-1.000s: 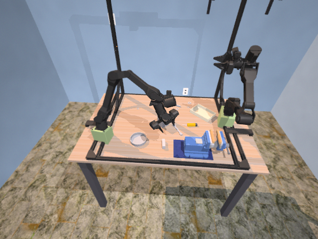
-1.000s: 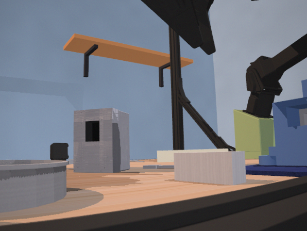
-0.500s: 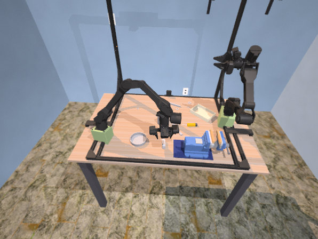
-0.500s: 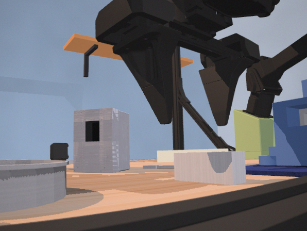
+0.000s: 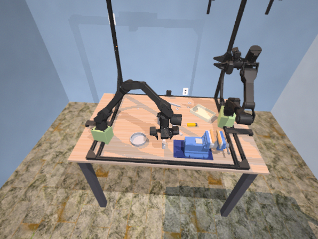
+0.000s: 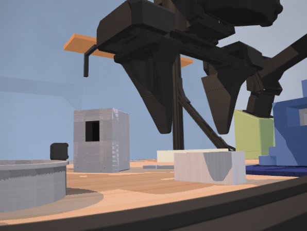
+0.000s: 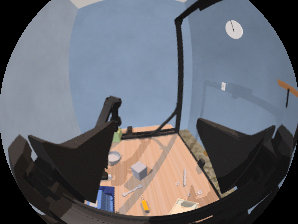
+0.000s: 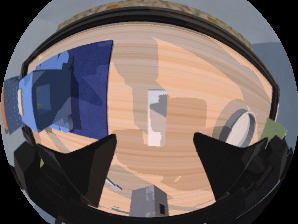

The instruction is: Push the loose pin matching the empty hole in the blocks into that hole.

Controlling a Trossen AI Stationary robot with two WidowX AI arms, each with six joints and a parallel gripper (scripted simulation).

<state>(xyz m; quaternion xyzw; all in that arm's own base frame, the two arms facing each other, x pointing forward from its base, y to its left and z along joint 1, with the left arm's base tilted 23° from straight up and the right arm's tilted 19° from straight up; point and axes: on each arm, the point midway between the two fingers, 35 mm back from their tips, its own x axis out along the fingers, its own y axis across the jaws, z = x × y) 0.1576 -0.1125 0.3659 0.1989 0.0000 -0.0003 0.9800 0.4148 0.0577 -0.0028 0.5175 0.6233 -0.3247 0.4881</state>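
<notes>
A round dish sits to one side of the claw; opposite, a blue vise stands on a mat. Beyond the claw lie a screwdriver and a tray.

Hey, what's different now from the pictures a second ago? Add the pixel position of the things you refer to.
The right gripper (image 5: 164, 137) (image 6: 194, 133) (image 8: 156, 138) has swung toward the table's front edge, turned, and come down over the pin (image 5: 164, 144) (image 6: 190, 165) (image 8: 156, 117), its fingers still above it. Nothing has been taken hold of or let go. The pin, the holed block (image 5: 158, 120) (image 6: 100, 154) (image 7: 139, 171) (image 8: 142, 202) and the left gripper (image 5: 214, 61) (image 7: 156, 124) look unmoved.
</notes>
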